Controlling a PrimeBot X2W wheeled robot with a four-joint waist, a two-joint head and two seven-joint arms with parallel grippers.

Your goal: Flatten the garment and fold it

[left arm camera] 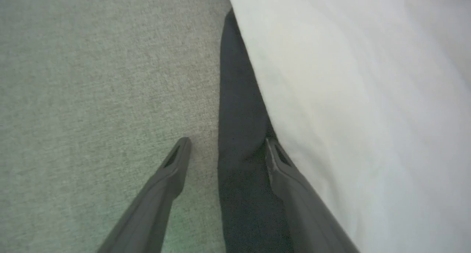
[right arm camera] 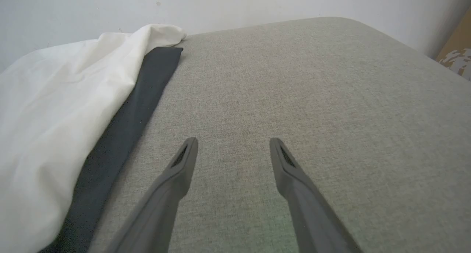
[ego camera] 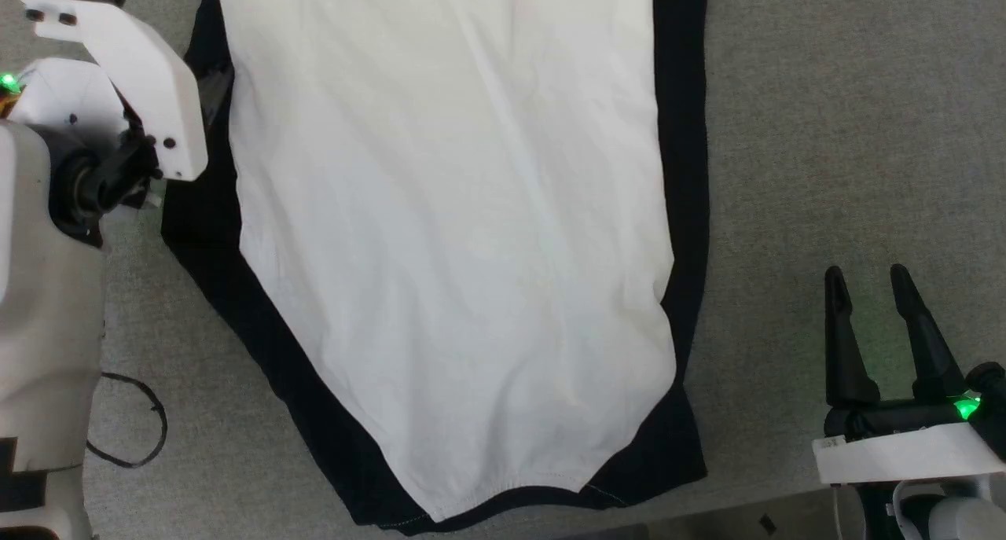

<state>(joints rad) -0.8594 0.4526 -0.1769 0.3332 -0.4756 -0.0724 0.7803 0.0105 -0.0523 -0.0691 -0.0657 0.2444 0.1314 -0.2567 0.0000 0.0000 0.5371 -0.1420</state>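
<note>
The garment [ego camera: 456,233] lies spread on the grey table, a white panel with black cloth showing along both long sides and the near hem; no print is visible. My left gripper [left arm camera: 227,150] is open and straddles the garment's black left edge [left arm camera: 239,116], one finger on the grey surface, the other at the seam with the white cloth. In the head view the left arm [ego camera: 149,92] covers that spot. My right gripper [ego camera: 868,284] is open and empty over bare table, well to the right of the garment [right arm camera: 55,109]; its fingers [right arm camera: 184,161] point along the table.
The grey fabric-covered table [ego camera: 825,131] has free room to the right of the garment. A thin black cable loop [ego camera: 134,430] lies at the lower left by the robot body. A pale wall [right arm camera: 235,2] stands beyond the table's far edge.
</note>
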